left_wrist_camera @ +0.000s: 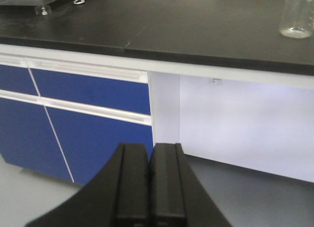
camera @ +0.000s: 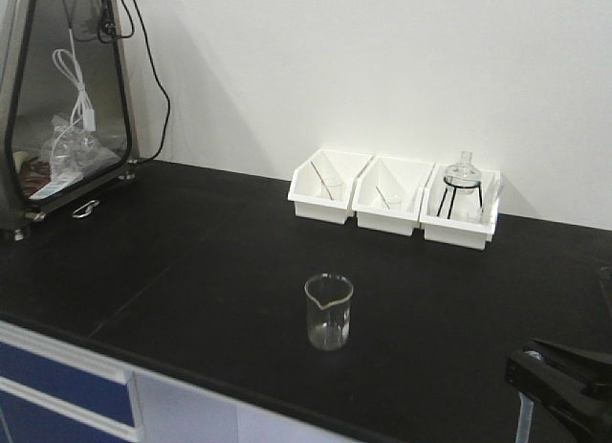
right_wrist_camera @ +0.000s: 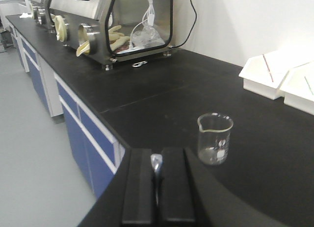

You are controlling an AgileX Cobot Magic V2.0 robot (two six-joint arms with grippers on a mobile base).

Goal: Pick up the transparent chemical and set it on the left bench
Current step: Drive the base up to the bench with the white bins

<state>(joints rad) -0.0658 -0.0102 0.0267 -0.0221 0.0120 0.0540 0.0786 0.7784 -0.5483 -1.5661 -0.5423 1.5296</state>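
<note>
- Right gripper (right_wrist_camera: 157,154): jaws were pinched together on the transparent chemical (right_wrist_camera: 156,165), a thin clear pipette, held near the front edge of the bench.
- Left gripper (left_wrist_camera: 149,156): jaws were closed flat together with nothing between them, low before the blue drawers (left_wrist_camera: 88,92).
- Left bench (camera: 191,261): black top, with a glass beaker (camera: 328,312) standing near the front and white bins (camera: 394,196) against the wall.

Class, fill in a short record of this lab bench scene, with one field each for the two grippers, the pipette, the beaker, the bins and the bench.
left gripper: shut, holding nothing, facing the blue drawers under the bench
right gripper: shut on the clear pipette
clear pipette: held, not yet on the bench
beaker: upright, standing alone near the front edge
white bins: three side by side against the wall
black bench: matte, carries the beaker and bins
</note>
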